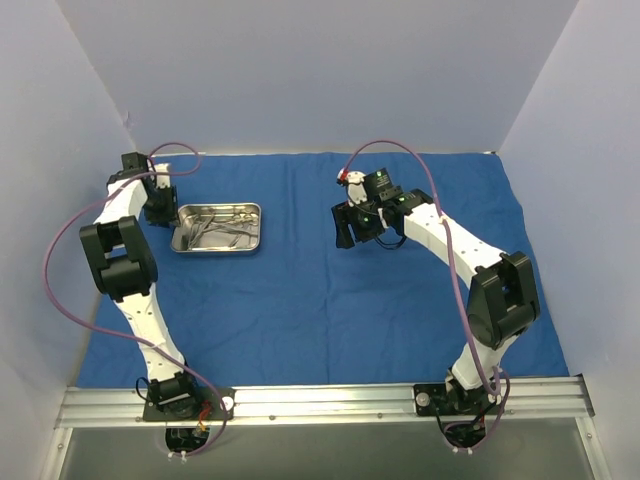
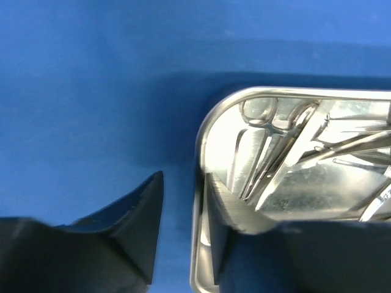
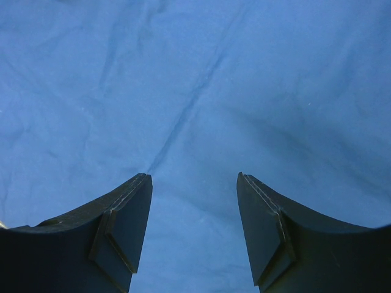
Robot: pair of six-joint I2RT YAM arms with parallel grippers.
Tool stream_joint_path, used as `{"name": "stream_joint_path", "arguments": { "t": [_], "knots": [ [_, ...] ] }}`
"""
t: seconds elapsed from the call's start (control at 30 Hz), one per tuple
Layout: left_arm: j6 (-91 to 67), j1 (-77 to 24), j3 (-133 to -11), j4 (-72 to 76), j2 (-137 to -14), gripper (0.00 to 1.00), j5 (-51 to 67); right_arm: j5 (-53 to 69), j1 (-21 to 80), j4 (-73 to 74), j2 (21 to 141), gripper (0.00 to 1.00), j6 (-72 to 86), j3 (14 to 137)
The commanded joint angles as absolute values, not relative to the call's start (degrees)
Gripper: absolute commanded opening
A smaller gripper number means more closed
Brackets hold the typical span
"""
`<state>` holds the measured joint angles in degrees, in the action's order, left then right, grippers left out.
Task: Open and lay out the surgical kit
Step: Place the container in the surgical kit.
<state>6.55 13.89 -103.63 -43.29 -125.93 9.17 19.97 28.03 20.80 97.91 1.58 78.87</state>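
Observation:
The royal-blue cloth [image 1: 300, 300] lies spread flat over the table. The shiny steel tray [image 1: 255, 228] sits on it at the back left, with several silver ring-handled instruments [image 1: 222, 228] piled inside. My left gripper [image 1: 160, 212] is at the tray's left end. In the left wrist view it [image 2: 183, 183] is open and straddles the tray rim [image 2: 200, 140], with one finger inside and one outside over the cloth [image 2: 91, 91]. The instruments [image 2: 275, 140] lie just beyond. My right gripper [image 1: 347, 228] is open and empty above bare cloth [image 3: 195, 79], as the right wrist view [image 3: 194, 180] shows.
White walls close the workspace at the back and both sides. An aluminium rail [image 1: 320, 400] with the arm bases runs along the near edge. Purple cables [image 1: 60, 240] loop beside each arm. The cloth has faint creases [image 3: 177, 128].

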Motion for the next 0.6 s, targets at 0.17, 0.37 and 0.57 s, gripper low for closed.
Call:
{"name": "stream_joint_path", "arguments": {
  "t": [0.17,0.37,0.57],
  "knots": [
    [2.9,16.4,-108.5,-43.9,-120.9,0.52,2.8,21.1,27.5,19.9,95.2,0.58,2.9,78.0],
    [0.8,12.1,-106.0,-43.1,-114.9,0.54,1.9,21.5,27.6,19.2,95.1,0.58,3.9,76.6],
    [-2.8,9.9,-104.9,-44.3,-113.6,0.54,-0.5,21.7,27.9,17.8,93.4,0.58,5.6,73.3]
  ]
}}
